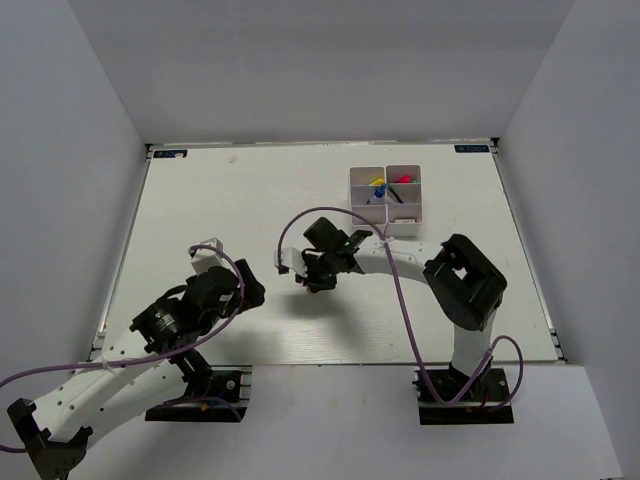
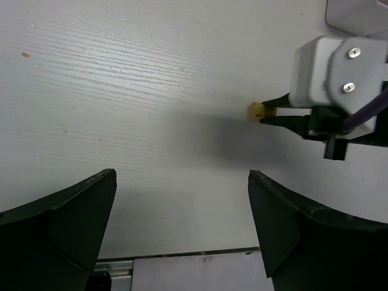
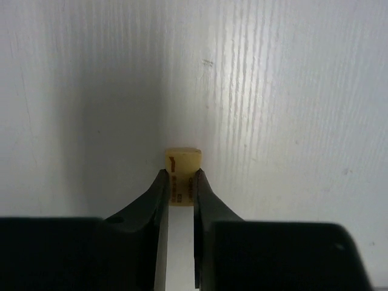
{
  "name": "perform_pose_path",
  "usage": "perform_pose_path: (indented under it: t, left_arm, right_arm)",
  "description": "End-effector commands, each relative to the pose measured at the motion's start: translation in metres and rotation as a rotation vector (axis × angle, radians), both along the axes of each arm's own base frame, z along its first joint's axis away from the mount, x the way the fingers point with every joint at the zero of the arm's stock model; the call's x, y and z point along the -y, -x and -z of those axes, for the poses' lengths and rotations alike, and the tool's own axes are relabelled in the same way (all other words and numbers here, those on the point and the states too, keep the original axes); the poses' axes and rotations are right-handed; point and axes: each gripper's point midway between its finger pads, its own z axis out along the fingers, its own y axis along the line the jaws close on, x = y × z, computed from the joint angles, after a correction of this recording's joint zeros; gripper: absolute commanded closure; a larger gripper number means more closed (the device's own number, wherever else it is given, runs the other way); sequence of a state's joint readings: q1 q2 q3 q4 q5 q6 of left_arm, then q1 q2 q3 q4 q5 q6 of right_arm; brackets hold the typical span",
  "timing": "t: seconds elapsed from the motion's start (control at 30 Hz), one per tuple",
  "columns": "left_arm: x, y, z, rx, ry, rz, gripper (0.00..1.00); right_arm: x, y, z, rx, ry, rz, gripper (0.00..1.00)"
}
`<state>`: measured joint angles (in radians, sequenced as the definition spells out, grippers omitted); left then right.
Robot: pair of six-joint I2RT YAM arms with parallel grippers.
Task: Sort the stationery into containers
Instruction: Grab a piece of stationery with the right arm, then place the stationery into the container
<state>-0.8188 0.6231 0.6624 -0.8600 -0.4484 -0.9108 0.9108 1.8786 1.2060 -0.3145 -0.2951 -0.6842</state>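
The right claw (image 3: pixel 180 182) is pressed onto a tan eraser (image 3: pixel 183 159), pinching it at the very tips. The eraser sits near the middle of the counter (image 1: pixel 250 190), to the near left of the tray (image 1: pixel 357 226) and well apart from it. Whether it is resting on the counter or hanging just above it, I cannot tell. The left claw (image 2: pixel 182 182) is spread wide and holds nothing, to the left of the eraser.

The sorting looks well along. Yellow, blue, red, green and dark pieces show in the tray's far and middle compartments, too small to name. The near left compartment looks bare, and the near right one holds a small pale piece. No other loose piece shows on the counter from above, though the arms hide part of it. What is left is to carry this eraser to a compartment.
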Motion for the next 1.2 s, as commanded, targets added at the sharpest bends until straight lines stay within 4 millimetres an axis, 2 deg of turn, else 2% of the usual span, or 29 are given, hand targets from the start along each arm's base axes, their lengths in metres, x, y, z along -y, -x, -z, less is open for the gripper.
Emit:
perform_pose_path:
  t: [0.0, 0.1, 0.17, 0.2, 0.27, 0.3, 0.43, 0.57, 0.67, 0.8, 0.97, 1.0, 1.03, 1.17]
  left_arm:
    - [0.004, -0.002, -0.001, 0.002, 0.033, -0.007, 0.01]
    - [0.005, -0.002, 0.001, 0.006, 0.028, -0.002, 0.01]
    - [0.008, -0.004, 0.002, 0.012, 0.036, 0.011, 0.01]
    - [0.007, -0.003, 0.006, 0.005, 0.028, 0.011, 0.01]
    - [0.012, -0.005, 0.005, 0.01, 0.044, 0.019, 0.01]
    - [0.011, -0.004, 0.009, 0.005, 0.03, 0.024, 0.01]
    - [0.017, -0.007, 0.009, 0.01, 0.033, 0.038, 0.01]
    - [0.017, -0.008, 0.013, 0.006, 0.021, 0.044, 0.01]
    - [0.021, -0.01, 0.011, 0.012, 0.027, 0.056, 0.01]
    - [0.024, -0.011, 0.016, 0.004, 0.019, 0.069, 0.01]
    - [0.028, -0.013, 0.018, 0.002, 0.017, 0.081, 0.01]
    - [0.028, -0.013, 0.018, 0.002, 0.017, 0.081, 0.01]
    - [0.029, -0.014, 0.016, 0.008, 0.023, 0.081, 0.01]
    - [0.03, -0.014, 0.018, 0.002, 0.017, 0.081, 0.01]
  right_arm:
    - [0.007, -0.015, -0.047, 0.04, -0.066, 0.046, 1.0]
    - [0.021, -0.038, -0.075, 0.107, -0.089, 0.11, 1.0]
    - [0.033, -0.047, -0.079, 0.117, -0.081, 0.144, 1.0]
    - [0.04, -0.053, -0.087, 0.137, -0.089, 0.162, 1.0]
    - [0.048, -0.06, -0.09, 0.151, -0.086, 0.187, 1.0]
    - [0.061, -0.07, -0.093, 0.165, -0.08, 0.226, 1.0]
    - [0.085, -0.09, -0.099, 0.209, -0.067, 0.293, 1.0]
    - [0.116, -0.124, -0.11, 0.255, -0.066, 0.396, 1.0]
    - [0.136, -0.143, -0.114, 0.269, -0.059, 0.45, 1.0]
    - [0.151, -0.157, -0.122, 0.287, -0.066, 0.485, 1.0]
    - [0.156, -0.165, -0.116, 0.283, -0.055, 0.49, 1.0]
    - [0.167, -0.172, -0.115, 0.284, -0.054, 0.516, 1.0]
    - [0.158, -0.168, -0.114, 0.283, -0.055, 0.492, 1.0]
    - [0.154, -0.18, -0.109, 0.278, -0.054, 0.506, 0.97]
